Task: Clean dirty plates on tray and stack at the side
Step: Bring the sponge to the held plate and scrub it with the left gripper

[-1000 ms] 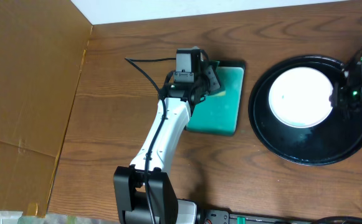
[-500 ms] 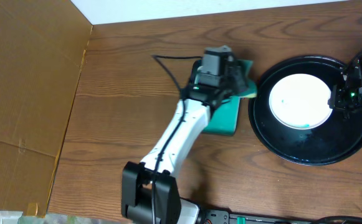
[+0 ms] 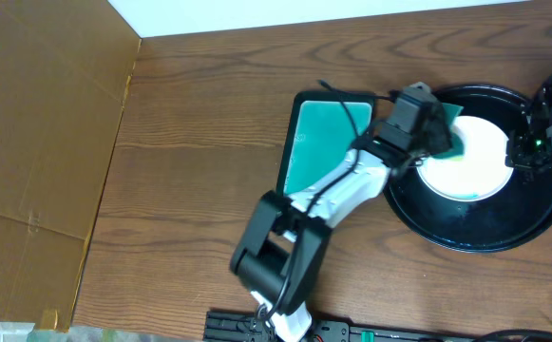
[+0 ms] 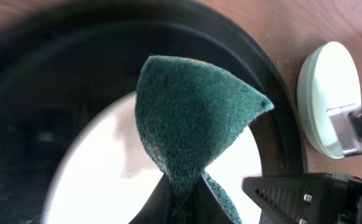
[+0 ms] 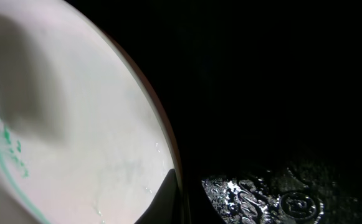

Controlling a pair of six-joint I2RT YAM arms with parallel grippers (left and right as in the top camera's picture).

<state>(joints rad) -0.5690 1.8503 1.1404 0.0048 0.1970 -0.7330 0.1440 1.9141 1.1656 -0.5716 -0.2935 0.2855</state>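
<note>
A white plate (image 3: 480,161) lies in the round black tray (image 3: 475,233), with a teal smear near its front edge. My left gripper (image 3: 426,128) is shut on a green scouring sponge (image 3: 445,135) and holds it over the plate's left part. In the left wrist view the sponge (image 4: 193,118) hangs above the plate (image 4: 100,174). My right gripper (image 3: 527,147) grips the plate's right rim. In the right wrist view, a finger (image 5: 173,196) lies on that rim (image 5: 75,124). A pale aqua plate (image 4: 327,93) sits outside the tray.
A rectangular black-rimmed teal tray (image 3: 328,142) lies left of the black tray, under my left arm. A brown cardboard panel (image 3: 38,142) covers the table's left side. The black tray's floor (image 5: 280,199) is wet and embossed.
My left arm has swung right from the teal tray to over the white plate, carrying the sponge. The right gripper has stayed at the plate's rim.
</note>
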